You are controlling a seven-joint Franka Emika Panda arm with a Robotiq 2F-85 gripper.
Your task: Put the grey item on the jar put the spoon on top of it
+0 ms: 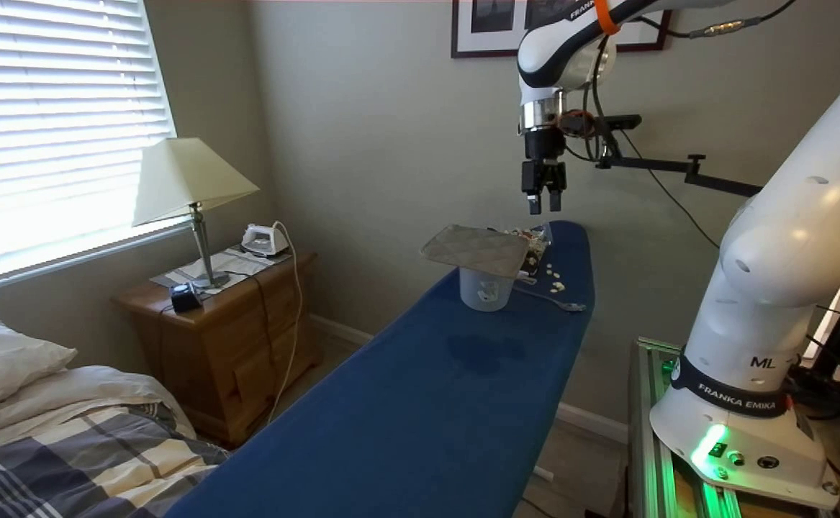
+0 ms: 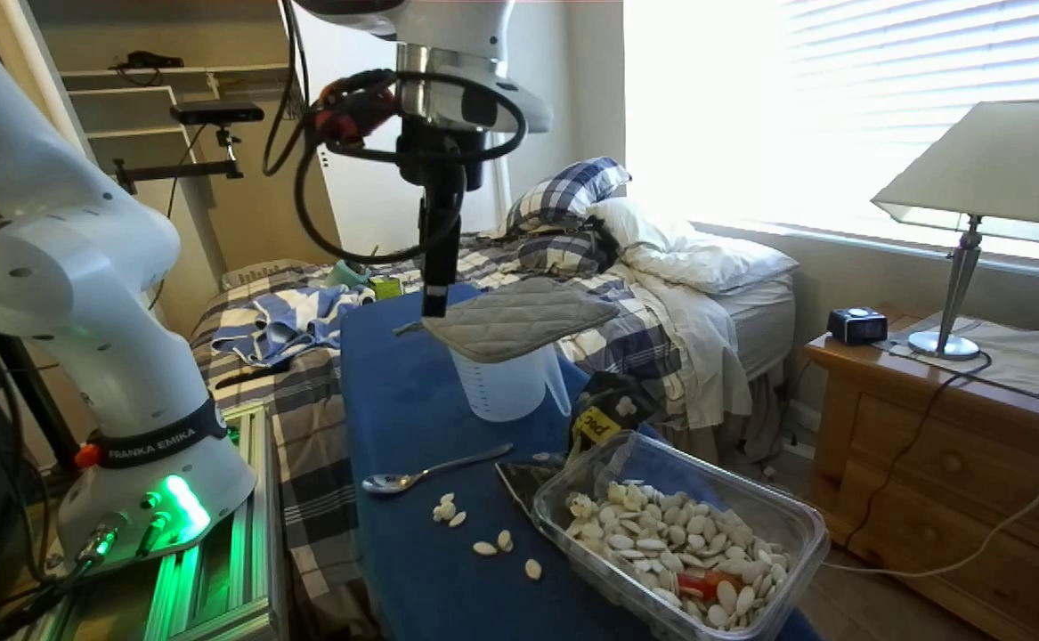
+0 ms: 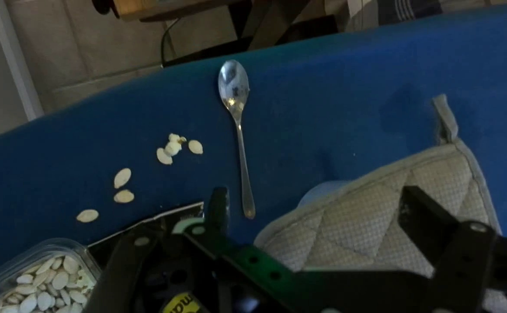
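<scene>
Grey quilted fabric, shaped as a pot holder (image 2: 523,320), has been laid across the mouth of the translucent measuring jug (image 2: 501,392), taken to be the jar, with its edges overhanging, so the first half of the task can be judged done. The second half is left: the metal spoon (image 3: 241,141) is found on the blue ironing board (image 1: 405,432) beside the jug, not on the pot holder, with its bowl near the board's long edge and its handle end near a corner of the cloth. It has not been gripped; the gripper (image 1: 545,203) is held above the board with its jaws wide apart and nothing caught between them. For the remaining step, the thin handle would probably have to be pinched low against the board and the spoon then set down gently, lest the pot holder be tipped.

The board's cover is marked by a dark patch (image 1: 483,352), perhaps a stain. Loose pumpkin seeds (image 3: 122,178) and popcorn (image 3: 173,147) are strewn near the spoon, and a clear plastic tub (image 2: 724,485) of similar seeds is set next to a black packet (image 2: 612,414). Around the board, a plaid-covered bed (image 1: 67,467) and a wooden nightstand (image 1: 240,360) are seen; a table lamp (image 1: 191,181), a clothes iron (image 1: 264,239) and an alarm clock (image 1: 186,297) are kept on the nightstand, and daylight is let in through window blinds (image 1: 45,129).
</scene>
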